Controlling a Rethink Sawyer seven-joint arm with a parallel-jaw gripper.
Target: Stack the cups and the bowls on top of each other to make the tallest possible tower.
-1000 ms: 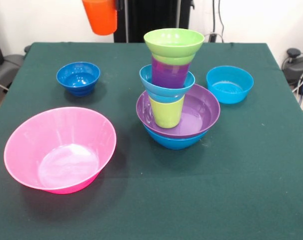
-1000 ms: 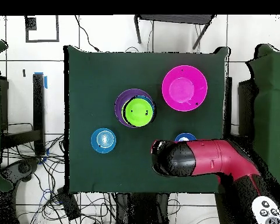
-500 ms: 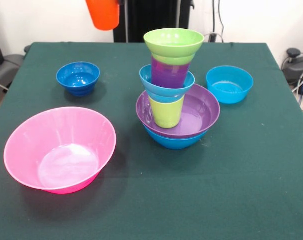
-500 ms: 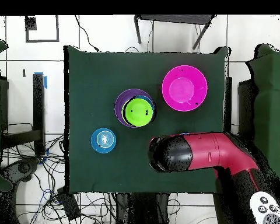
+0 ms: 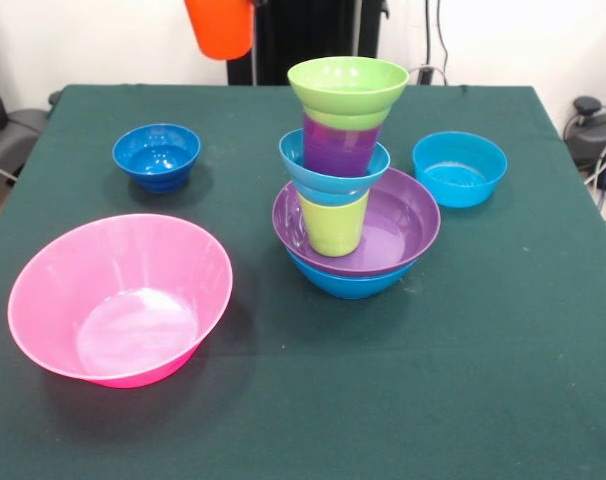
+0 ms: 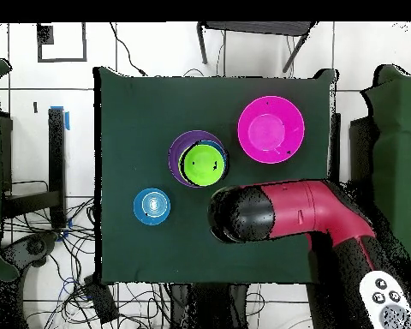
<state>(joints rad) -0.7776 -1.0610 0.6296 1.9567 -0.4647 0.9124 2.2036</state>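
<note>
The orange cup (image 5: 221,26) hangs high above the table's far edge, left of the tower, cut off by the top of the front view. The gripper holding it is hidden there and lies under the arm's black head (image 6: 236,214) in the overhead view. The tower (image 5: 348,170) stands mid-table. From the bottom up it is a blue bowl (image 5: 348,281), a purple bowl (image 5: 405,215), a lime green cup (image 5: 333,226), a turquoise bowl (image 5: 328,182), a purple cup (image 5: 341,148) and a lime green bowl (image 5: 348,84). The tower also shows from above (image 6: 200,162).
A huge pink bowl (image 5: 121,298) sits near left and shows in the overhead view (image 6: 271,128). A small dark blue bowl (image 5: 156,155) sits far left. A turquoise bowl (image 5: 460,168) sits right of the tower and shows from above (image 6: 151,206). The red arm (image 6: 316,214) reaches over the table.
The orange cup has moved right toward the tower in the front view. In the overhead view the arm's head has moved left, nearer the tower. The bowls have not moved.
</note>
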